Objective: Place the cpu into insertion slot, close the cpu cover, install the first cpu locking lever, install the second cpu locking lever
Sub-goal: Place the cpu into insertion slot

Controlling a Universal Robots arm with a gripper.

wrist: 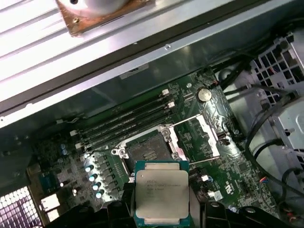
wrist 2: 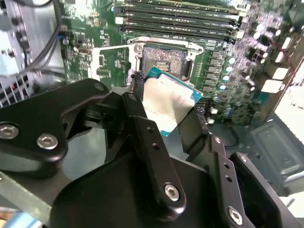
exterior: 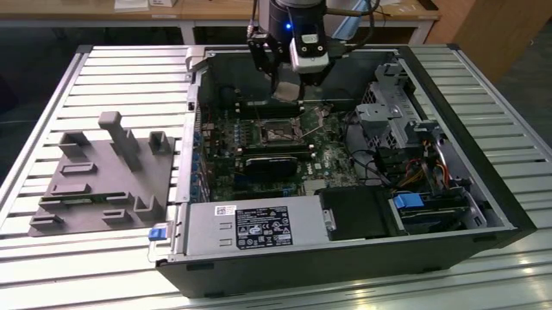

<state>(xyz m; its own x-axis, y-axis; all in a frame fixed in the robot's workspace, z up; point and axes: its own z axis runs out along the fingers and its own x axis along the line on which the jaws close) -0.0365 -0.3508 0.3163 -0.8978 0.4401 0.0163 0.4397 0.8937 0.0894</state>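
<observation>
Slatted metal worktop (exterior: 121, 71), wooden desk (exterior: 224, 10) behind. Open computer case (exterior: 345, 265) on top; grey fixture (exterior: 103, 174) at exterior view's left. Tool (exterior: 287, 90) clamped on cpu (wrist: 162, 190), near uncovered insertion slot (wrist: 147, 149), memory slots (wrist: 128, 123) alongside.

Arm (exterior: 293, 22) reaching straight down.
Gripper (wrist 2: 168, 102) hangs low, its black fingers (wrist 2: 142, 123) clamped on the cpu (wrist: 162, 190).

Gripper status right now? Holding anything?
Gripper: shut on the cpu, which is not yet in the insertion slot.
</observation>
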